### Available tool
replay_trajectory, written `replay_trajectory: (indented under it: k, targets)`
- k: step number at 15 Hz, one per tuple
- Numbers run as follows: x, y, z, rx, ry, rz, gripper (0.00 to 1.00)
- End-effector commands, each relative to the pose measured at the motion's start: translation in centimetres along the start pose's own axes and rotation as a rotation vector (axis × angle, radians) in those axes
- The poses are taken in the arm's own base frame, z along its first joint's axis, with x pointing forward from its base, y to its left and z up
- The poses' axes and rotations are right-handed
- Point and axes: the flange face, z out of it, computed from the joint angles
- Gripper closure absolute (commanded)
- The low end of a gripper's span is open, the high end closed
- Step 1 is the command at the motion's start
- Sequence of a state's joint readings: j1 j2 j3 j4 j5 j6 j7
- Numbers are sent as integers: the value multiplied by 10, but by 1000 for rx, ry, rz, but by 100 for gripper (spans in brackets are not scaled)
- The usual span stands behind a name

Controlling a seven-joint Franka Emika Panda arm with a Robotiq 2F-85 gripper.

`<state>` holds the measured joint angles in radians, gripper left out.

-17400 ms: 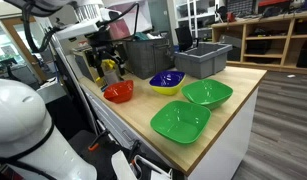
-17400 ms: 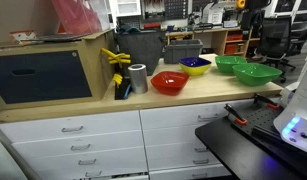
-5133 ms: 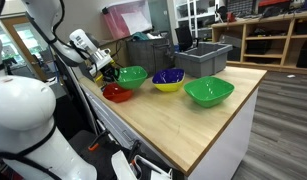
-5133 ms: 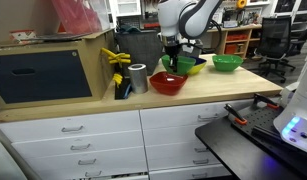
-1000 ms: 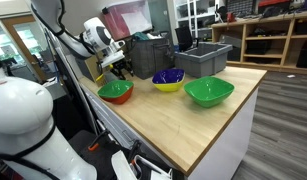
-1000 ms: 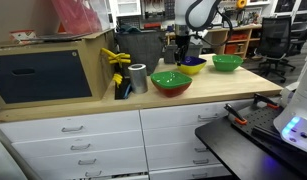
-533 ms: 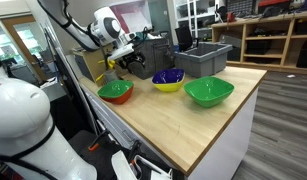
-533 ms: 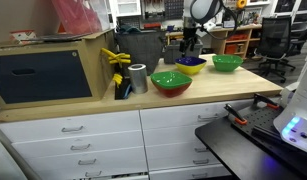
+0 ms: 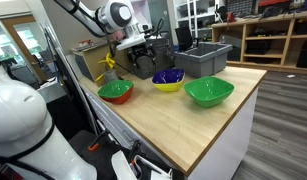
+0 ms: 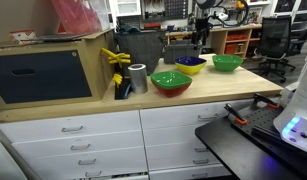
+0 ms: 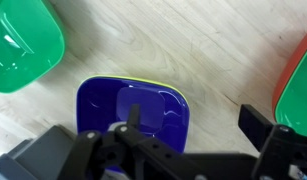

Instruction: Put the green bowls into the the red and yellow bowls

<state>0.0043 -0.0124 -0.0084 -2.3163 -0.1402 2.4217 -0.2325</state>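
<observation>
The claw (image 11: 153, 140) hangs wide open and empty above the worktop (image 9: 183, 125), its fingers (image 11: 261, 126) well clear of everything. Straight beneath it sits the yellow bowl (image 11: 133, 112), with a blue bowl nested in it. To one side of the claw, across a strip of bare wood, lies the loose green bowl (image 11: 23, 45), near the worktop's end. To the other side stands the red bowl (image 9: 116, 97) with a green bowl (image 9: 116, 89) nested in it. The grey bin (image 9: 203, 60) stands just behind.
</observation>
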Motion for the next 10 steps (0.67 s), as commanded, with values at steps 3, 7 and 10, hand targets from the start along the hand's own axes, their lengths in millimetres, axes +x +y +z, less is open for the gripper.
replay_trajectory:
  k: [3,7,10]
  targets:
    - [-17,57,-19,12,-86,-86,0]
    - [-30,94,-19,-14,-161,-131,0]
    - [-42,118,-12,-41,-207,-153,0]
